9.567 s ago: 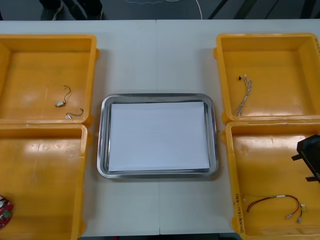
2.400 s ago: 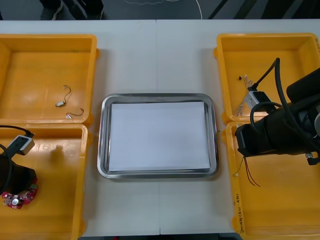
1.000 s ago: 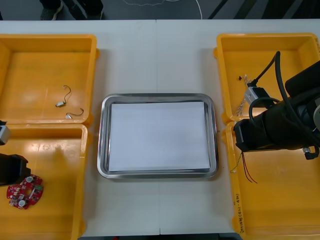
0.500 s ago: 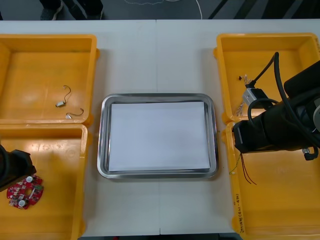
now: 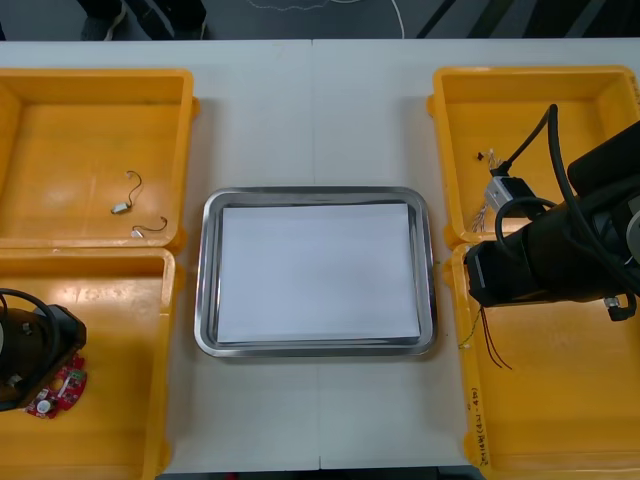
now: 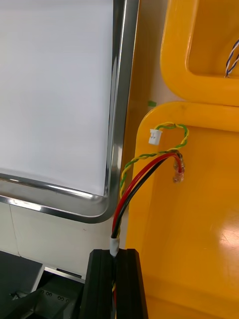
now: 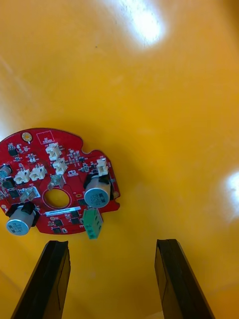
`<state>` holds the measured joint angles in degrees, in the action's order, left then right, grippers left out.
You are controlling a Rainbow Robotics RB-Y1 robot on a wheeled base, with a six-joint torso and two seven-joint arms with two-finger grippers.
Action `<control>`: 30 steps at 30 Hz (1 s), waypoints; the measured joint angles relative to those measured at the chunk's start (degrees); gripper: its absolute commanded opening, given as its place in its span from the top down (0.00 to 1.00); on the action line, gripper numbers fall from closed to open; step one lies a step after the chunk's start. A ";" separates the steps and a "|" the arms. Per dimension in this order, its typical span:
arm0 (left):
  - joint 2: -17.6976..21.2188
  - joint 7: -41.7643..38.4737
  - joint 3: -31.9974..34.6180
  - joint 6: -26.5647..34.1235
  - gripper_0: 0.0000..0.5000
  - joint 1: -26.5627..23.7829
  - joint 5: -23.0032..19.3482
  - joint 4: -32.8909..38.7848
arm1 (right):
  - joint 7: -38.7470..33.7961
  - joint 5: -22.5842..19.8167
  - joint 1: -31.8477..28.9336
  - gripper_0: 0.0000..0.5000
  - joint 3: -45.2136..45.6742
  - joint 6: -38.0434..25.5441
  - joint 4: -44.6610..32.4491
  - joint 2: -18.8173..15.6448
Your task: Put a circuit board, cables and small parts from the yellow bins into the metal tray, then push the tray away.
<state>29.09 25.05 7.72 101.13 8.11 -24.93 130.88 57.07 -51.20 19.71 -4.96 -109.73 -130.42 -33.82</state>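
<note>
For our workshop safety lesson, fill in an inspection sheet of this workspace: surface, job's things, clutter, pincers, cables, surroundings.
Surface: light table.
Job's things: metal tray at centre, white inside, nothing in it; round red circuit board lying in the left near bin.
Clutter: nothing seen.
Pincers: left pincer open, low over the left near bin, board just ahead of it; right pincer shut on the red and yellow cable, at the right near bin, by its tray-side wall.
Cables: twisted blue and white cable in the right far bin; two short black cables in the left far bin.
Surroundings: dark floor beyond the table.
</note>
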 measured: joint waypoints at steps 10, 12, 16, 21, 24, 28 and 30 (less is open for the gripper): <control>-4.42 0.94 -0.13 -4.84 0.00 3.78 4.15 0.00 | 0.00 -0.07 0.00 1.00 0.00 0.00 0.00 -0.01; -4.72 0.94 -0.13 -5.69 0.00 4.48 4.16 0.00 | 0.00 -0.07 0.00 1.00 -0.01 0.00 0.00 -0.01; -5.13 0.94 -0.14 -7.21 0.00 5.50 4.48 0.00 | 0.00 -0.22 0.00 1.00 -0.01 0.00 0.00 -0.08; -6.47 0.95 -0.14 -8.31 0.00 6.32 5.41 0.00 | 0.00 -0.44 0.00 1.00 -0.01 0.00 0.00 -0.19; -7.12 0.95 -0.14 -9.05 0.00 6.70 5.69 0.00 | 0.00 -0.45 0.00 1.00 -0.01 0.00 0.00 -0.19; -7.38 0.95 -0.18 -9.91 0.00 6.82 5.81 -0.19 | 0.00 -0.50 0.00 1.00 -0.01 -0.01 0.00 -0.20; -7.39 0.95 -0.26 -10.77 0.00 6.82 5.98 -0.45 | 0.00 -0.53 0.00 1.00 -0.01 -0.01 0.00 -0.21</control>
<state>21.71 26.00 7.45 90.35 14.94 -18.94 130.43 57.07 -51.73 19.71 -4.97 -109.74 -130.41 -34.03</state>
